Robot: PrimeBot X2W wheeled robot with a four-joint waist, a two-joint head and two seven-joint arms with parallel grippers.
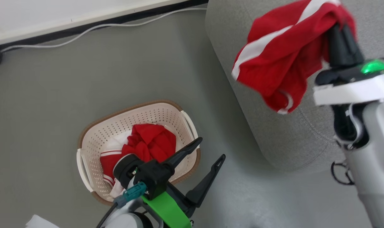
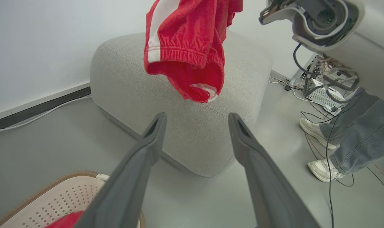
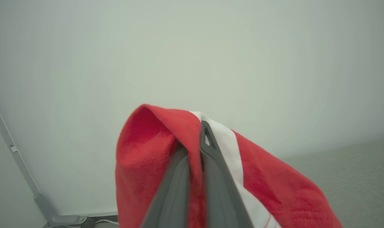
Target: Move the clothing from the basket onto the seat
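A red garment with white stripes (image 1: pixel 280 53) hangs above the grey seat (image 1: pixel 274 133), pinched in my shut right gripper (image 1: pixel 339 30). The right wrist view has the cloth (image 3: pixel 147 158) draped over the closed fingers (image 3: pixel 207 158). In the left wrist view the same garment (image 2: pixel 185 47) dangles over the seat (image 2: pixel 179 126). The cream basket (image 1: pixel 97 139) stands on the floor at lower left with more red and white clothing (image 1: pixel 147 142) inside. My left gripper (image 1: pixel 211 148) hovers open at the basket's right rim, its fingers (image 2: pixel 147 148) spread wide and holding nothing.
A wall base with a white cable (image 1: pixel 94 28) runs along the far side. A person's legs and white shoes (image 2: pixel 325 167) stand by the seat, among loose cables and equipment (image 2: pixel 321 91). A white scrap (image 1: pixel 40 221) lies at the lower left on the grey floor.
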